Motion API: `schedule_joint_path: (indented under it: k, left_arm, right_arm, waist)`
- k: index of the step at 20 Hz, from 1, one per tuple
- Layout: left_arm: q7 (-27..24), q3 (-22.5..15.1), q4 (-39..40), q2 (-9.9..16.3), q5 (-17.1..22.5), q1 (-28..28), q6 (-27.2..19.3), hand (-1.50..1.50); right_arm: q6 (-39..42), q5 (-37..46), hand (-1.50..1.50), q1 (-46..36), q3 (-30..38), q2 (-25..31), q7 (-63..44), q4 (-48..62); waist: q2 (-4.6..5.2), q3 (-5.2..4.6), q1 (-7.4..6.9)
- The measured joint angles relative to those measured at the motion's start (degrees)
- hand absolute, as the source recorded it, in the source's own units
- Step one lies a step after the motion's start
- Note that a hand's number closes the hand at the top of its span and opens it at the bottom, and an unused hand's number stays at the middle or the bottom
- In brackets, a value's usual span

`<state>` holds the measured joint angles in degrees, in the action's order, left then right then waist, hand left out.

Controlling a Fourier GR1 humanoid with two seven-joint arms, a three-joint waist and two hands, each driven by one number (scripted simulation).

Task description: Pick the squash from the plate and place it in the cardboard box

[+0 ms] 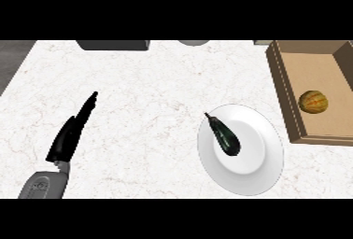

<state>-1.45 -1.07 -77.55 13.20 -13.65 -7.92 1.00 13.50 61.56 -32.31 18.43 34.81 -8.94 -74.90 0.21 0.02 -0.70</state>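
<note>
A round orange-yellow squash (314, 101) lies inside the open cardboard box (284, 88) at the right edge of the counter. To the box's left stands a white plate (258, 163), and a dark green elongated vegetable (225, 135) lies across its left part. My left hand (70, 133) shows at the lower left, fingers straight and pointing up and away over the counter, holding nothing. The right hand does not show.
A dark grey object (113, 45) sits at the counter's far edge, and a grey round item (194, 42) peeks in beside it. The counter's left edge (15, 74) runs diagonally at the upper left.
</note>
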Motion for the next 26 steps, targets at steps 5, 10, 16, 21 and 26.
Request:
schedule_joint_path:
  k: [5, 10, 16, 21, 26]
  left_arm:
    - [-0.9, 0.7, 0.7, 0.7, 0.3, -0.4, 0.8, 0.00]
    - [-1.0, 0.2, 1.2, -0.2, -0.3, -1.0, 0.4, 0.00]
    - [-0.9, 0.9, 0.7, 0.4, 0.0, -0.4, 1.0, 0.00]
    - [-0.5, 0.9, 1.1, -0.2, -0.4, -1.1, 0.4, 0.00]
    - [-1.7, 1.0, 1.8, 0.0, -0.5, -0.6, 0.8, 0.00]
  right_arm:
    - [3.8, -2.9, -1.50, -2.6, 2.5, 1.7, 2.7, 13.6]
    - [1.5, -5.2, -1.50, -5.5, 3.2, 1.2, 10.7, 25.5]
    - [-3.9, -14.4, -1.50, -8.9, 10.7, -2.1, 19.0, 29.7]
    - [-4.8, -22.1, -1.50, -11.3, 17.2, -2.5, 23.2, 34.7]
    - [-4.8, -28.8, -1.50, -12.8, 24.0, 0.0, 25.4, 41.2]
  waist:
    - [0.22, 0.03, -0.56]
    - [0.35, 0.08, -0.80]
    - [0.18, 0.13, -0.52]
    - [0.18, 0.10, -0.33]
    - [0.32, 0.10, -0.49]
